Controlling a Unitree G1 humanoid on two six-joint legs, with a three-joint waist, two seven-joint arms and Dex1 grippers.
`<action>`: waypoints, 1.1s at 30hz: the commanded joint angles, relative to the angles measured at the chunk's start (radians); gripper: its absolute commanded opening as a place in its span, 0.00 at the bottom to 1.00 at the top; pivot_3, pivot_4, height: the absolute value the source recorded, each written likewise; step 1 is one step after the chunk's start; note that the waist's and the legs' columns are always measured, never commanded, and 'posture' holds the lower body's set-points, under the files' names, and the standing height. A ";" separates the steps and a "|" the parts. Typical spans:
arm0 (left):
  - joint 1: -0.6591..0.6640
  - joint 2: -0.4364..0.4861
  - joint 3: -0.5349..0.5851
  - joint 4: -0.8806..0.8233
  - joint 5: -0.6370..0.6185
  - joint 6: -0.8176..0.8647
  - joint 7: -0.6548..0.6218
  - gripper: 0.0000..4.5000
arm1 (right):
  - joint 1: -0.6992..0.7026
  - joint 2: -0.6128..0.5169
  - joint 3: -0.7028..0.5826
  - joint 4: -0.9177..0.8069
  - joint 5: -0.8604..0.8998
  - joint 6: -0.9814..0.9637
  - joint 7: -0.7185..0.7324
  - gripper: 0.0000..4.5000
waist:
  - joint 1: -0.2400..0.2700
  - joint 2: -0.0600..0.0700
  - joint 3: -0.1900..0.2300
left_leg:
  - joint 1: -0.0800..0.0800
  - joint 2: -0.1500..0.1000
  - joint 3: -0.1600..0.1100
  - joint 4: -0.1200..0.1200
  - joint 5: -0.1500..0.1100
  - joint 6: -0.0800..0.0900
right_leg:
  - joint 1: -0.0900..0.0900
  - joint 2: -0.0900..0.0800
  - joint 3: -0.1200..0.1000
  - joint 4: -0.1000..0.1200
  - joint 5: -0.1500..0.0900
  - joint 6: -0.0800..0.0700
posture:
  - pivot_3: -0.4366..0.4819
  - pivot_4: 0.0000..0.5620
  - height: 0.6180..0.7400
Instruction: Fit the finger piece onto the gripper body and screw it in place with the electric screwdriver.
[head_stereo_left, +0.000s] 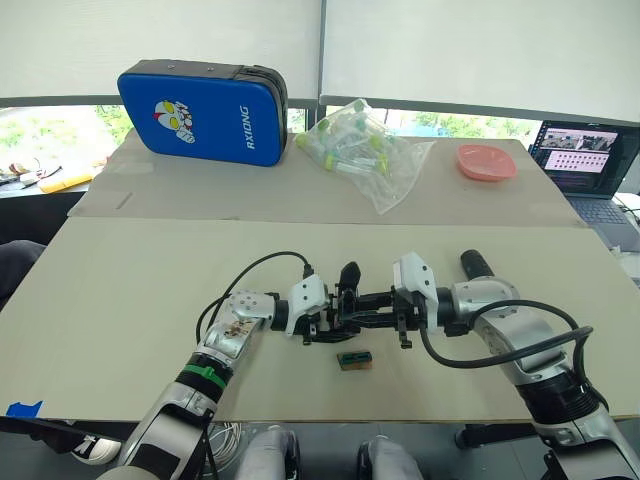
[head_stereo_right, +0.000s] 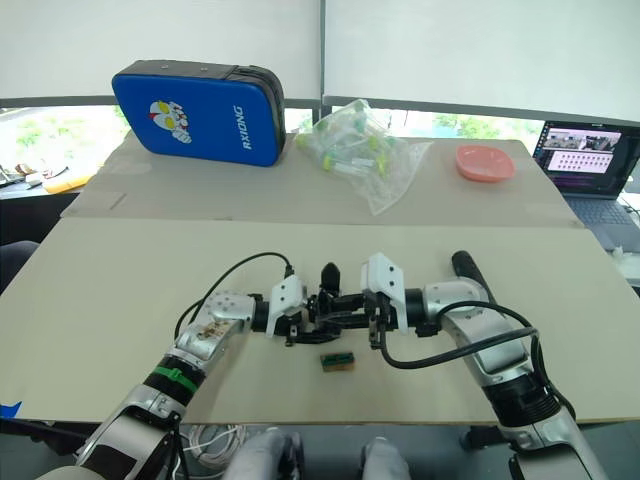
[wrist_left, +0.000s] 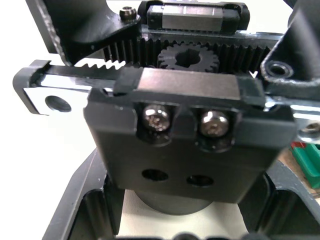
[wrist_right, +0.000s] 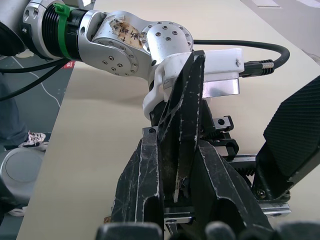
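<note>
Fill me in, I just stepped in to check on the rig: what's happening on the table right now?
The robot has both arms meeting at the middle of the table. The left gripper holds the gripper body, whose rack, pinion and two screws show in the left wrist view. The right gripper pinches the finger piece and brings it against that body. A small green-and-brown block lies just in front. No screwdriving is under way.

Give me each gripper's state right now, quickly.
Left gripper: shut on the gripper body.
Right gripper: shut on the finger piece, held against the gripper body.
</note>
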 joint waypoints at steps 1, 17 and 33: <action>0.007 -0.003 -0.008 -0.011 0.009 0.012 0.005 0.53 | 0.011 0.007 0.009 0.038 -0.050 0.020 -0.048 0.09 | 0.000 0.000 0.000 | 0.000 0.000 0.000 0.000 0.000 0.000 | 0.000 0.000 0.000 0.000 0.000 0.000 | 0.48 0.27 1.00; 0.004 -0.002 0.000 0.004 0.016 0.005 0.016 0.53 | 0.055 -0.033 -0.134 -0.152 0.135 0.000 0.046 1.00 | 0.002 0.001 0.001 | -0.004 -0.001 0.000 0.000 -0.001 0.002 | -0.003 0.000 -0.001 -0.002 0.003 0.007 | 0.48 0.27 1.00; 0.083 0.087 0.086 -0.107 -0.068 0.061 0.003 0.97 | 0.177 -0.120 -0.397 -0.345 0.291 0.017 -0.003 1.00 | -0.002 0.001 0.002 | -0.004 0.000 0.000 -0.002 -0.001 0.002 | -0.003 0.000 -0.001 -0.003 0.003 0.007 | 0.48 0.27 1.00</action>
